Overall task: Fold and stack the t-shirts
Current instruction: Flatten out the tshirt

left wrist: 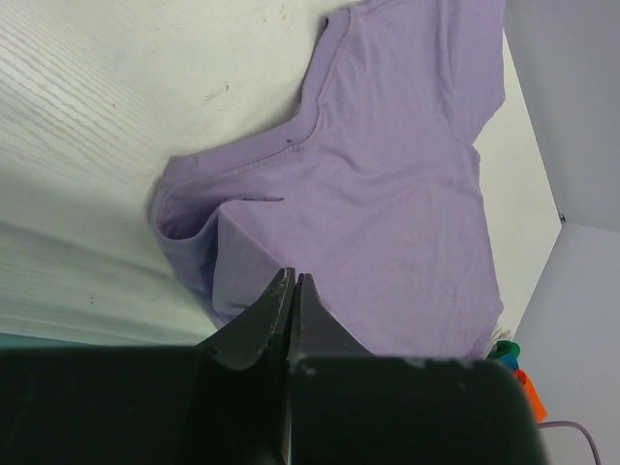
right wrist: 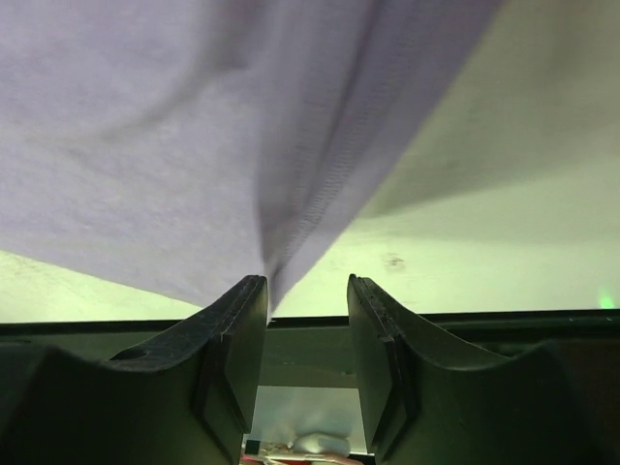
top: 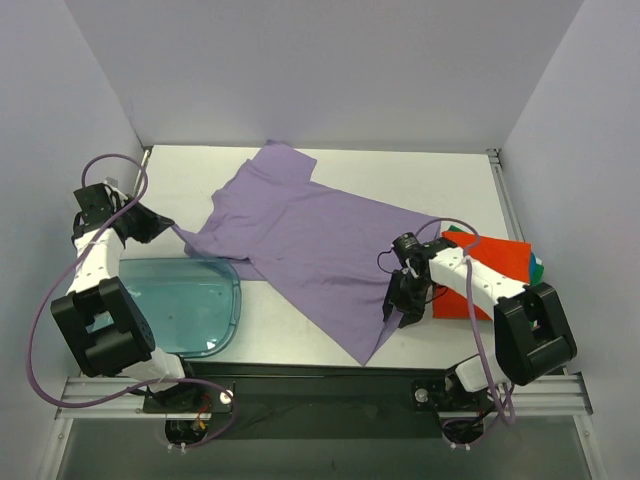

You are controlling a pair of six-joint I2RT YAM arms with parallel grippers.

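A lavender t-shirt [top: 310, 235] lies spread diagonally across the middle of the white worktop [top: 400, 180]. At 9 o'clock the left hand [top: 160, 227] is clenched on the shirt's sleeve edge, probably anchoring that corner for a fold. At 5 o'clock the right hand [top: 400, 310] straddles the bottom hem, jaws parted, with cloth between them but not yet pinched. At 3 o'clock a folded orange-red t-shirt [top: 500, 262] rests, likely the stack's start, with a green t-shirt [top: 538, 268] edge peeking out beside it. A translucent blue tray [top: 232, 300] at 8 o'clock shows nothing inside.
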